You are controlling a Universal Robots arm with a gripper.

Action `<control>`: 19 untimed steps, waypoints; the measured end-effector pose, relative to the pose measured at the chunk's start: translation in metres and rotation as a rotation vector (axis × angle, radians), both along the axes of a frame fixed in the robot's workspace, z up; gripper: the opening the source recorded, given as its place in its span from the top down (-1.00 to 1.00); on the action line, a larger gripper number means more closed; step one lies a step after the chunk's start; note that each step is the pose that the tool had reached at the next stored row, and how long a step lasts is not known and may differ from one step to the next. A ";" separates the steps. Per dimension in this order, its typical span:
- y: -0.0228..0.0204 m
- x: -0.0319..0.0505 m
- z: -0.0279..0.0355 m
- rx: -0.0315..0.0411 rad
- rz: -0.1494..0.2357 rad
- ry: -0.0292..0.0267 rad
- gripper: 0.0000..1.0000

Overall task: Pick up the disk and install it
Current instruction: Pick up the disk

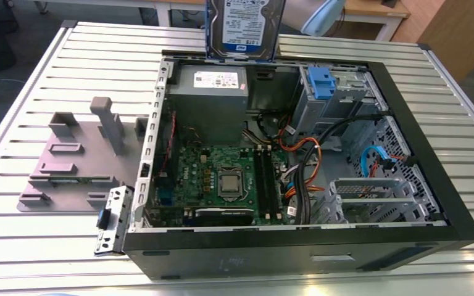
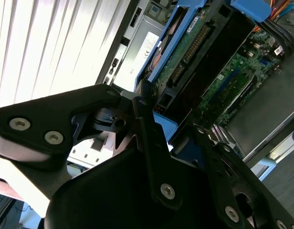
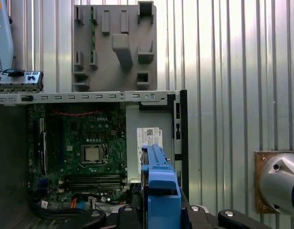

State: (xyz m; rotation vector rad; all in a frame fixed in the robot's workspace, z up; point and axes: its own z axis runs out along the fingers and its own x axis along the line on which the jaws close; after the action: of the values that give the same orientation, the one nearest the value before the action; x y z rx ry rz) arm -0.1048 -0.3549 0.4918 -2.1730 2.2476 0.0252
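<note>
The disk (image 1: 244,24), a silver-grey drive with a white-and-blue label in blue rails, hangs upright over the far wall of the open computer case (image 1: 303,237) in the exterior view. In the second wrist view my gripper (image 2: 154,119) is shut on the disk (image 2: 194,43), whose green circuit-board side faces the camera, with the black finger links in front of it. The first wrist view looks along the disk's blue rail (image 3: 160,181) edge-on, above the grey power supply box (image 3: 149,143) and the motherboard (image 3: 85,143).
Inside the case are the grey power supply box (image 1: 212,86), a motherboard (image 1: 220,179), a blue-clipped drive bay (image 1: 321,83) and loose cables (image 1: 311,154). A grey fixture plate (image 1: 72,160) with upright posts lies on the slatted metal table (image 1: 47,246) at the exterior view's left.
</note>
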 end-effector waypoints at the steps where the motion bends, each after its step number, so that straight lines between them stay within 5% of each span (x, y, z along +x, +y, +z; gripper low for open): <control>1: 0.0000 0.0003 0.0000 0.0000 0.000 -0.0001 0.27; 8: 0.0000 0.0023 0.0000 -0.0001 0.000 0.0000 0.27; 9: -0.0045 0.0120 -0.0005 -0.0002 0.000 0.0000 0.27; 10: -0.0087 0.0162 -0.0008 -0.0083 0.000 0.0000 0.27; 19: -0.0103 0.0162 -0.0009 -0.0092 0.000 0.0000 0.27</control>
State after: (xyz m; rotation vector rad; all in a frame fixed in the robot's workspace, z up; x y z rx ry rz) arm -0.0886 -0.3653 0.4909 -2.1775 2.2522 0.0149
